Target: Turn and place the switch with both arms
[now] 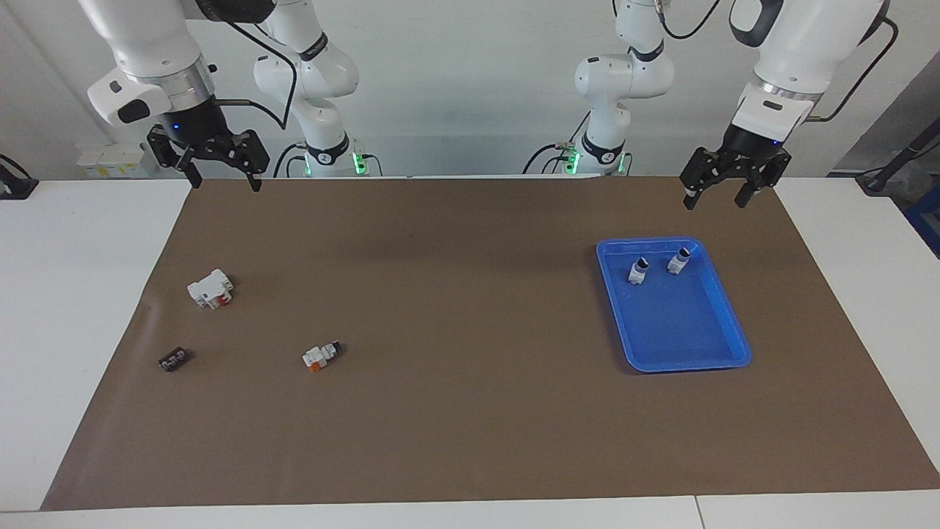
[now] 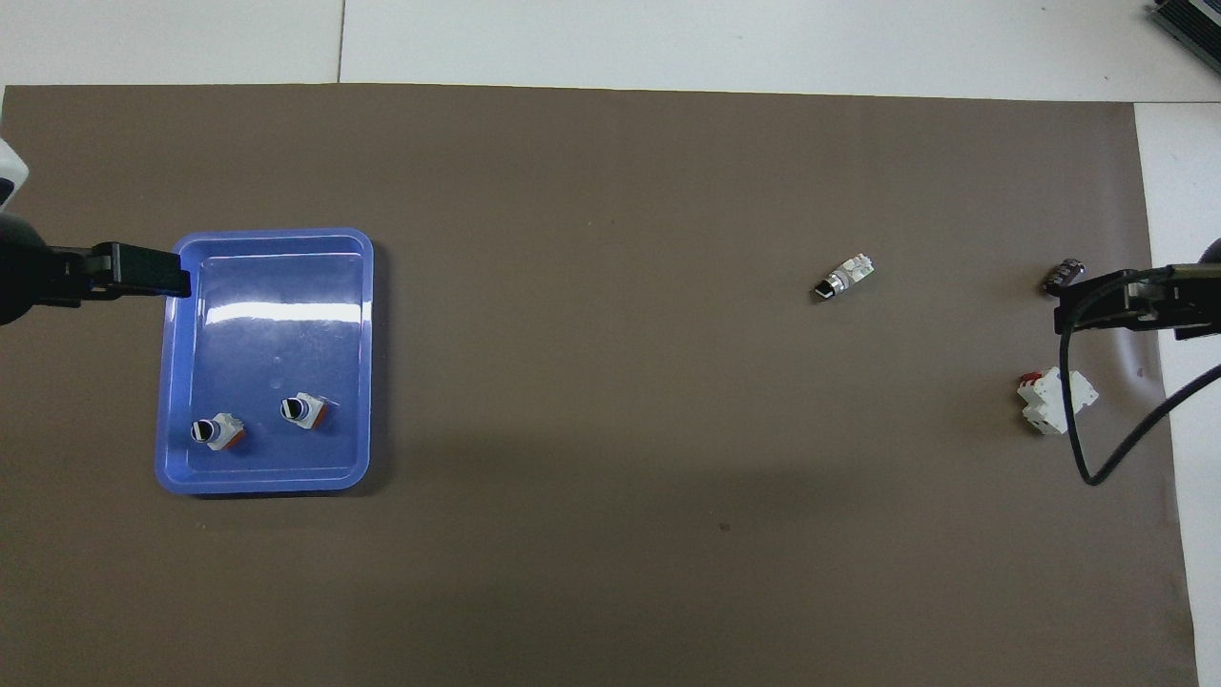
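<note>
Facing view: my right gripper [image 1: 218,170] and left gripper [image 1: 725,189] hang spread and empty; the switch [image 1: 323,356] lies sideways on the mat.

Overhead view: two switches stand upright in the blue tray [image 2: 172,382].

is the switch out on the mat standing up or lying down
Lying down: the switch rests on its side on the brown mat, black knob end pointing sideways.

Three switches [image 1: 322,356] [image 1: 637,270] [image 1: 678,261], one blue tray [image 1: 723,323], one white block [image 1: 211,288], one dark block [image 1: 174,360]
</note>
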Motion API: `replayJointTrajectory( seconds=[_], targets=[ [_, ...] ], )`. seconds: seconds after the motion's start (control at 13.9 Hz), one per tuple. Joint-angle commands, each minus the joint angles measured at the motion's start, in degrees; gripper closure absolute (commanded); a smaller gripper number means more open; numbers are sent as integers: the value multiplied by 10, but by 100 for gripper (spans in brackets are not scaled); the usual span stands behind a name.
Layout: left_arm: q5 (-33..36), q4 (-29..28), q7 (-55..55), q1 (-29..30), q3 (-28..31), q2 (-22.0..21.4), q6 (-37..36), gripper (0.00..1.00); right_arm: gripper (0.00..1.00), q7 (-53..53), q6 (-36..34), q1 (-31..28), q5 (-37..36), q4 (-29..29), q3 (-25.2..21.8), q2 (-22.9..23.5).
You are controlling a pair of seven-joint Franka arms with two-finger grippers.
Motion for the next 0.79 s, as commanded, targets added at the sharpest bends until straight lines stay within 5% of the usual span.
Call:
replayJointTrajectory(
  seconds=[0.0,0.72],
  targets=[
    [12,70,54,-7,22,30,-71,0,0,7,-11,-3,-8,-10,2,-8],
    [11,30,56,0,39,-18,-105,0,0,65,-10,4,8,-25,3,-27]
  ],
)
